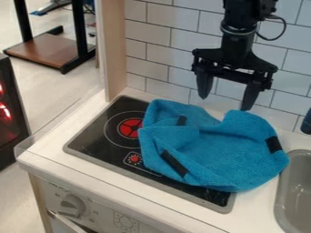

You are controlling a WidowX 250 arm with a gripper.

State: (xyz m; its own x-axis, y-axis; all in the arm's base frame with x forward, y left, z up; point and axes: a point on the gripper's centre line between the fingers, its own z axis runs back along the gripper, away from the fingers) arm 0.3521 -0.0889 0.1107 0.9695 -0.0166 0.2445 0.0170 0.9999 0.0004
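Cloth (pixel 215 152) lies bunched across the hob (pixel 94 139), right of centre, its raised folds seemingly propped by its own creases, while the gripper (pixel 224 103) hangs at upper right, fingers spread and holding nothing, apparently high enough to clear the fabric.

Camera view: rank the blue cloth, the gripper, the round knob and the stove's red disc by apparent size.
1. Blue cloth
2. Gripper
3. Round knob and red disc: too alike to rank
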